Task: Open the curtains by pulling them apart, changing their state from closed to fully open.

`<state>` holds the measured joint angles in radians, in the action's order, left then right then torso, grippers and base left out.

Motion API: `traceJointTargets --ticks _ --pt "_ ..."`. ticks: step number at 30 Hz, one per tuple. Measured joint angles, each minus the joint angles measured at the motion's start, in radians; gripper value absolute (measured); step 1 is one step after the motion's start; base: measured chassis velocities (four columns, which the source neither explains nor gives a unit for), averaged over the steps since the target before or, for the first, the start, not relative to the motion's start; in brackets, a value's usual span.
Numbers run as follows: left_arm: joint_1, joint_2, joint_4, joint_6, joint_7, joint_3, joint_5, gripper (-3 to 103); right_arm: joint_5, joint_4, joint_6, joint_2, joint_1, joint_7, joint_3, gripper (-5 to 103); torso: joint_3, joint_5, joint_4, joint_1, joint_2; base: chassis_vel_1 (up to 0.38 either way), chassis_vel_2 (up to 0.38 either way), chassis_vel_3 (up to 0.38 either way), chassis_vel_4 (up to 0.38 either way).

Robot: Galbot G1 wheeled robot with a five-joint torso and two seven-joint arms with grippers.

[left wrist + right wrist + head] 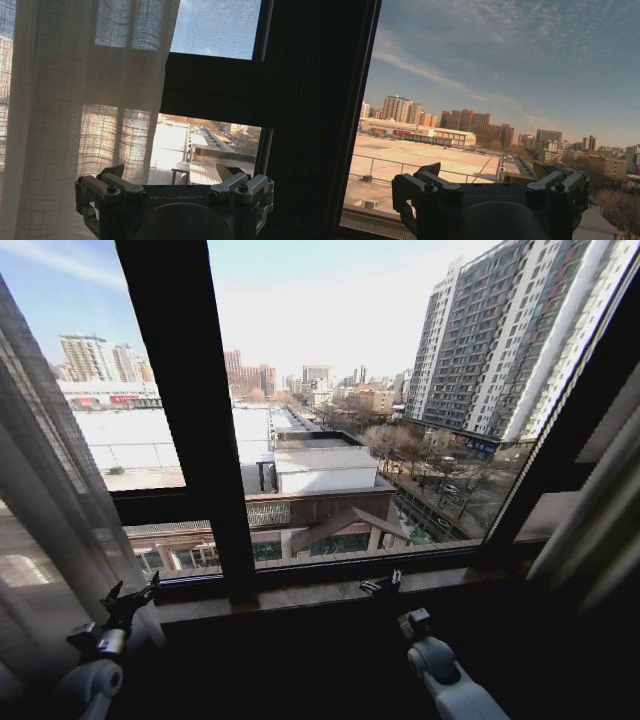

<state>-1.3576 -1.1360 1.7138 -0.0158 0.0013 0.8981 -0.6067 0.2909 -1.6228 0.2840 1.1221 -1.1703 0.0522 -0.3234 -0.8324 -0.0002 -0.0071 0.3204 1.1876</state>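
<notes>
While the window frame's black upright bar (185, 420) stood bare in the middle of the glass, the curtains were gathered to either side of it: one sheer cream panel (45, 510) hung bunched far to the left of the bar, the other (600, 510) far to its right. The left gripper (130, 602) was raised low beside the left panel, just left of the bar's foot, its fingers spread apart and holding nothing; its wrist view showed the pleated fabric (75, 115) close in front. The right gripper (382, 585) sat near the windowsill (300, 592), right of the bar, fingers likewise apart and empty, facing open glass.
</notes>
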Motion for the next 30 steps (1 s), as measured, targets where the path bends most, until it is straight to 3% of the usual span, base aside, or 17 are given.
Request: traceJointTargets --ticks 21,30 --pt "0.000 0.000 0.000 0.000 0.000 0.000 0.000 100 -0.022 0.010 0.023 0.010 -0.004 0.076 0.006 100 0.000 0.0002 -0.0003 0.000 0.000 0.046 -0.025 -0.039 0.025" --pt "0.000 0.000 0.000 0.000 0.000 0.000 0.000 100 -0.022 0.010 0.032 0.012 -0.008 0.066 0.014 100 0.000 0.0003 -0.0005 0.000 0.000 0.049 0.060 -0.051 -0.060"
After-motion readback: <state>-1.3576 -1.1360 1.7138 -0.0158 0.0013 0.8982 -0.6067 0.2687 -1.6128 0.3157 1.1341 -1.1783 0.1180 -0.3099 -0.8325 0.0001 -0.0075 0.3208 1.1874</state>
